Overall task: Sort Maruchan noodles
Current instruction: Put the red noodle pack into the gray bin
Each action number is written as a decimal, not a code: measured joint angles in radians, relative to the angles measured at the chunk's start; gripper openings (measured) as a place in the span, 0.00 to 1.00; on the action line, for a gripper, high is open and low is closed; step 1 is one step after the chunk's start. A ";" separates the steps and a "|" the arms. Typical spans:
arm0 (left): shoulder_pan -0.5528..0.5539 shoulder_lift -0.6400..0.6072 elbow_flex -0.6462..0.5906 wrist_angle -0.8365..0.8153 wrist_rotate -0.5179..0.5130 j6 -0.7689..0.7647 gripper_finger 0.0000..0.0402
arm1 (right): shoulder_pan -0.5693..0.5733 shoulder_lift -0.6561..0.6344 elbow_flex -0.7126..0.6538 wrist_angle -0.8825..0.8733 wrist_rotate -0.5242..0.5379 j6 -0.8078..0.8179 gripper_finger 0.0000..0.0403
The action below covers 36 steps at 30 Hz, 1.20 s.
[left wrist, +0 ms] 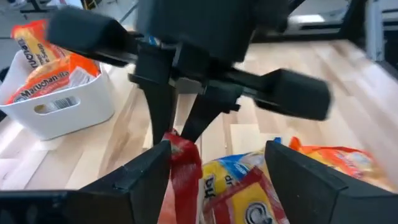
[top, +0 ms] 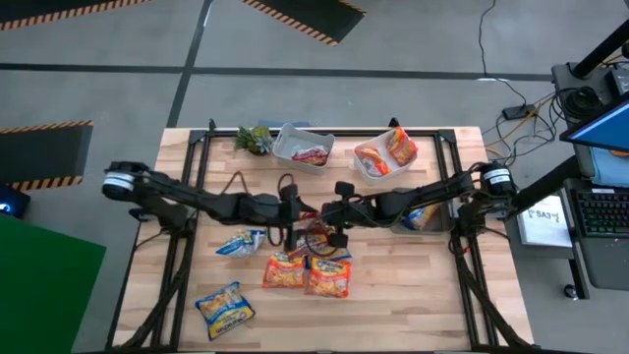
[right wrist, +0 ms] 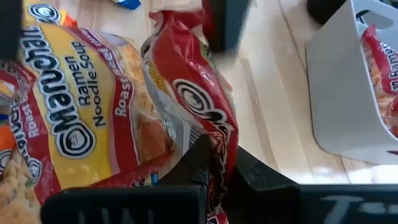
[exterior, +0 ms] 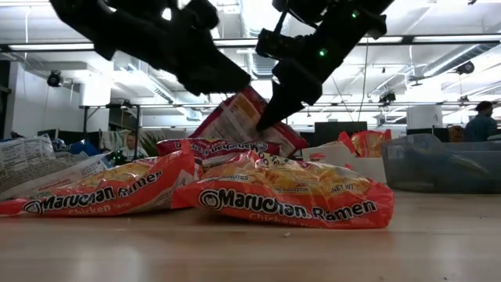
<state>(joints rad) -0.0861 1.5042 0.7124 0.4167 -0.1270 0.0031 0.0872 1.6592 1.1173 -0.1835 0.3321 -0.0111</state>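
A pink-red Maruchan packet (exterior: 235,119) stands tilted up over the pile at the table's middle (top: 316,239). My right gripper (right wrist: 221,171) is shut on it. My left gripper (left wrist: 217,180) is open, with a finger on either side of the same packet (left wrist: 183,165), close to the right gripper (top: 329,224). Two orange-red packets (exterior: 290,200) (exterior: 102,192) lie flat at the near side of the pile. Another pink-red packet (right wrist: 81,106) lies beside the held one. Blue-yellow packets (top: 241,243) (top: 224,307) lie toward the left. My right gripper pinches the pink-red packet's crinkled end edge (right wrist: 217,140) between its two fingers, slanting down from the right. The packet stands tilted, its held end up (exterior: 270,117). Its lower end is hidden behind the pile. My left gripper: one finger (left wrist: 146,171) is right beside the packet; whether it touches, I cannot tell.
Along the far edge stand a white tub with a pink-red packet (top: 303,147), a white tub with orange-red packets (top: 383,152) and a small green plant (top: 256,138). A clear tub (top: 423,216) sits under the right arm. Bare wood lies at the near right (top: 423,295).
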 joint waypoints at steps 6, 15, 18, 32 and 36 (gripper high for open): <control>0.000 0.077 0.061 -0.062 -0.080 0.014 0.59 | 0.000 0.000 0.008 0.001 0.000 0.002 0.03; 0.001 0.114 0.101 -0.111 -0.103 0.039 0.31 | 0.000 0.000 0.000 0.002 0.000 0.001 0.03; 0.001 0.112 0.098 -0.122 -0.123 0.039 0.15 | 0.000 0.001 -0.001 0.003 0.000 0.001 0.03; 0.001 0.090 0.092 -0.137 -0.162 0.040 0.00 | 0.013 0.000 0.004 0.001 -0.007 -0.028 0.14; 0.001 0.086 0.092 -0.136 -0.162 0.040 0.00 | 0.013 0.000 0.004 0.003 -0.025 -0.025 0.15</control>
<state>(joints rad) -0.0853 1.5902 0.8047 0.2806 -0.2890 0.0429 0.1001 1.6588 1.1213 -0.1803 0.3069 -0.0363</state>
